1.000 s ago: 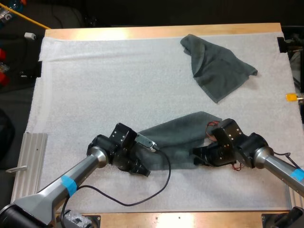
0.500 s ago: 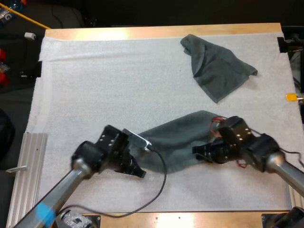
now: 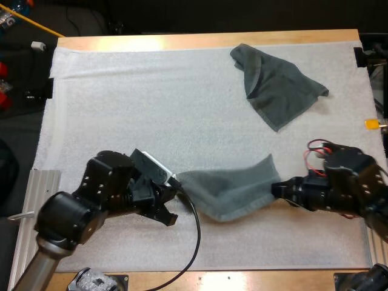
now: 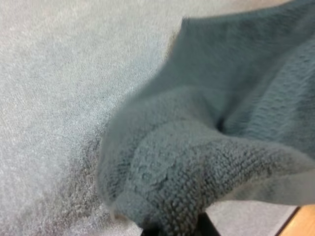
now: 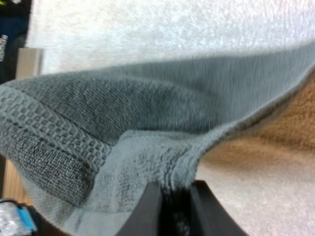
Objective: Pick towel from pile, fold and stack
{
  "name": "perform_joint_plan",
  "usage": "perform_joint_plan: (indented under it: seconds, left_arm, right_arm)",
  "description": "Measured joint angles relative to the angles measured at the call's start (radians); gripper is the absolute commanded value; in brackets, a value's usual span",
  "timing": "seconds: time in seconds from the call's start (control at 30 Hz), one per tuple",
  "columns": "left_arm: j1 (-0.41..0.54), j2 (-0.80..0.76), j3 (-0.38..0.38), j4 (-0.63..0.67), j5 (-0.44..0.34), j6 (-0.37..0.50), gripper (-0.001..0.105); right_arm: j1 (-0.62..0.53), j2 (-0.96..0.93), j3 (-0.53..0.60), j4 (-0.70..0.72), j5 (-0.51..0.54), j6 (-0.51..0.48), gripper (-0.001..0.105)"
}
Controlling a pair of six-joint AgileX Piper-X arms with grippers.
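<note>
Robotics lab, test rig — wooden desk [image 3: 206, 41] under white mat [image 3: 151, 109], two-arm robot with left tool [image 3: 176, 189] and right tool [image 3: 277, 188] over it, aluminium rail [image 3: 36, 200] at desk's left side — dark cluttered room beyond far edge.

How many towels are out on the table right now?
2. The near towel hangs stretched between the left gripper and right gripper, over the mat's front. The far towel lies crumpled at the mat's far right. None seems hidden.

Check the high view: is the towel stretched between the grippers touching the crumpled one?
No, a band of bare white mat lies between the stretched towel and the crumpled towel.
</note>
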Motion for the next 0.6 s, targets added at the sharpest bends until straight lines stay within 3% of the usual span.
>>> perform_joint_plan:
  seconds: [0.27,0.47,0.6]
  left_arm:
    - [-0.007,-0.016,-0.091,0.149,0.01,-0.007,0.0]
    - [-0.034,-0.09,-0.092,0.233,0.015,-0.019,0.0]
    - [-0.034,-0.097,-0.058,0.208,0.016,-0.016,0.0]
  right_arm:
    - [0.128,-0.033,-0.137,0.183,0.076,0.015,0.0]
    - [0.248,-0.033,-0.174,0.305,0.128,0.106,0.0]
    - [0.293,-0.002,-0.145,0.318,0.182,0.126,0.0]
